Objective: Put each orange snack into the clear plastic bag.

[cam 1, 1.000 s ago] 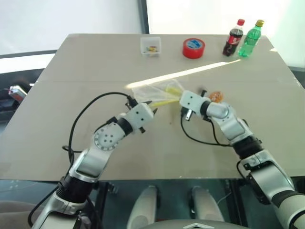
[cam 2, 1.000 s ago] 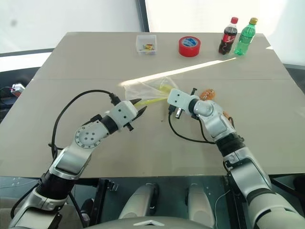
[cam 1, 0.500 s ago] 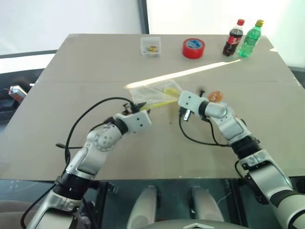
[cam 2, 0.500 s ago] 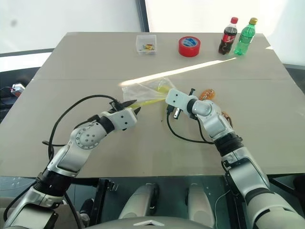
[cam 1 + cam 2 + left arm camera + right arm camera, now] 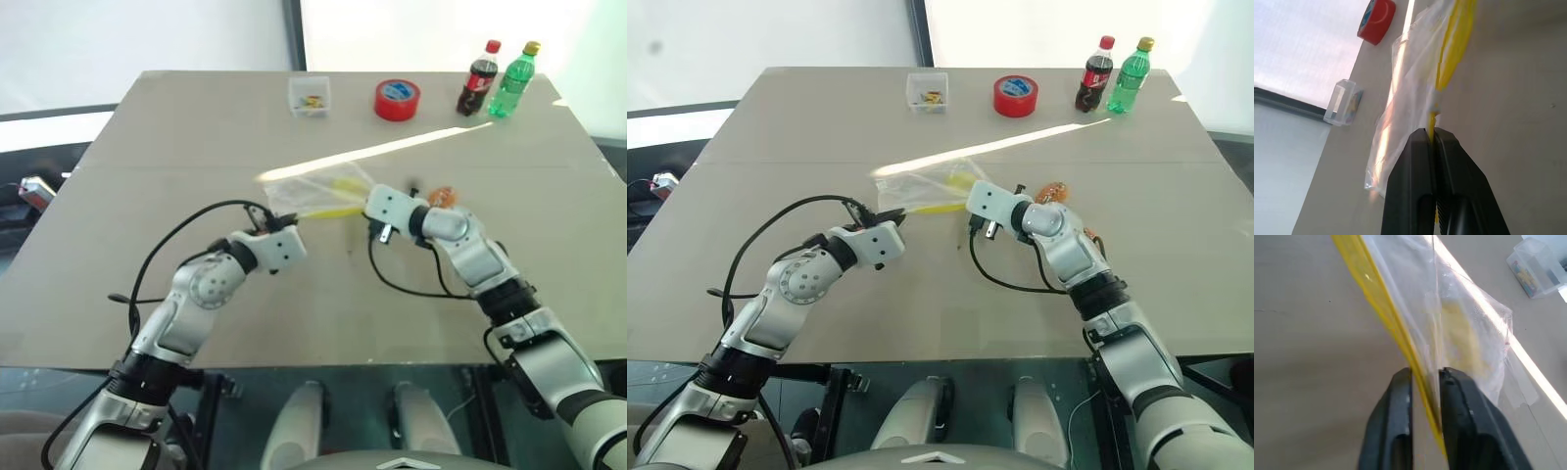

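The clear plastic bag (image 5: 315, 193) lies near the middle of the table (image 5: 176, 137), stretched between both grippers by its yellow seal strip (image 5: 1385, 313), with a yellow item (image 5: 1462, 340) visible through the film. 1 orange snack (image 5: 443, 197) sits on the table just behind the right wrist, on the far side of the arm from the bag; a 2nd orange-brown piece (image 5: 1093, 235) peeks out beside the right forearm, too hidden to tell much more.

The left gripper (image 5: 1433, 139) is clenched on the end of the seal strip, its 2 black fingers (image 5: 1411, 171) pressed together with the yellow edge pinched between them. The right gripper (image 5: 1425, 377) straddles the other end of the strip; its fingers (image 5: 1458, 401) stand slightly apart with the yellow edge and a fold of film running through the gap.

Bare tabletop spreads on the near side of the bag and out to both side edges. Along the far edge stand a small clear box (image 5: 310, 95), a red tape roll (image 5: 398, 99), a cola bottle (image 5: 478, 78) and a green bottle (image 5: 515, 78), all well apart from the bag.

The left arm reaches forward with its gripper pointing toward the right and nearly level. The right arm crosses inward, its gripper angled toward the left and slightly down.
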Tool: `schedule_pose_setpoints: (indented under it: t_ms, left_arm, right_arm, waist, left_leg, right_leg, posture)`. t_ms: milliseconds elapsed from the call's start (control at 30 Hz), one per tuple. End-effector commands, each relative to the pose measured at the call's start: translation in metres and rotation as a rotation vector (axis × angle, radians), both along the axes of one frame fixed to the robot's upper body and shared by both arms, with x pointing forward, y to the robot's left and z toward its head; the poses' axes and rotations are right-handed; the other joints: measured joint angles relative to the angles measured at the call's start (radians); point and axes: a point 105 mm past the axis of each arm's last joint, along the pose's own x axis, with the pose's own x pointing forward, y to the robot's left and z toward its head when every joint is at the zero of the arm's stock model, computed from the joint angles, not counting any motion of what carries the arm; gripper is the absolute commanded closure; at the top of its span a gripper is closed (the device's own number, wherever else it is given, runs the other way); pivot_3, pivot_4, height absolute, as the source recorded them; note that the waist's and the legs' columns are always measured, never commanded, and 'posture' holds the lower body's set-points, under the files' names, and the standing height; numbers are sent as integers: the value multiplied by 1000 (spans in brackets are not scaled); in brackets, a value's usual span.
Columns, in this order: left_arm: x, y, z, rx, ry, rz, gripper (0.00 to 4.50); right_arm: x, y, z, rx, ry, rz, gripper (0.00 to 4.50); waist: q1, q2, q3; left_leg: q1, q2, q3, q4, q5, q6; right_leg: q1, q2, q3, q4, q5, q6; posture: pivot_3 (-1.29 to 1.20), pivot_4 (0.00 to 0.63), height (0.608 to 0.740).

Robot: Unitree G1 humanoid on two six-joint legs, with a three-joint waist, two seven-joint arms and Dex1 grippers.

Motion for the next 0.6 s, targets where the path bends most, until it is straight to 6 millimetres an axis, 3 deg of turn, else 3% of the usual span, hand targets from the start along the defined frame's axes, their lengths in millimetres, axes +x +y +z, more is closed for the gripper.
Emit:
schedule_pose_setpoints:
  t_ms: [33,67,200,300,467,600]
  left_arm:
    - [-1,0,6,-55,1,4,4500]
    - [-1,-1,5,-73,10,7,4500]
    - [0,-1,5,-131,44,14,4500]
    - [1,-3,6,-240,96,30,4500]
    - [2,-5,11,-388,173,45,4500]
    - [3,-5,14,-431,199,52,4500]
  right_arm:
    - [-2,0,31,78,-82,3,1777]
    - [-3,0,35,100,-82,-1,1283]
    - [-9,1,47,202,-48,-11,1283]
    - [-18,4,50,348,31,-12,2305]
    - [-24,7,43,379,75,-22,4444]
    - [-25,11,38,385,99,-21,4444]
  waist:
    - [0,0,0]
    - [-1,0,0]
    - [-1,0,0]
    - [-2,0,0]
    - [-6,0,0]
    - [-14,0,0]
  left_leg:
    - [0,0,0,1,0,0]
    - [0,0,0,1,0,0]
    - [0,0,-1,3,0,0]
    - [0,0,-2,3,0,0]
    - [0,0,-3,4,0,0]
    - [1,0,-5,5,0,0]
  right_leg:
    - [0,0,0,1,0,0]
    - [0,0,0,1,0,0]
    - [0,0,0,3,0,0]
    - [0,0,0,4,0,0]
    - [0,0,0,4,0,0]
    - [0,0,0,5,0,0]
  posture:
    - [0,150,740]
    - [0,150,740]
    - [0,150,740]
    - [0,150,740]
    - [0,150,740]
    - [0,150,740]
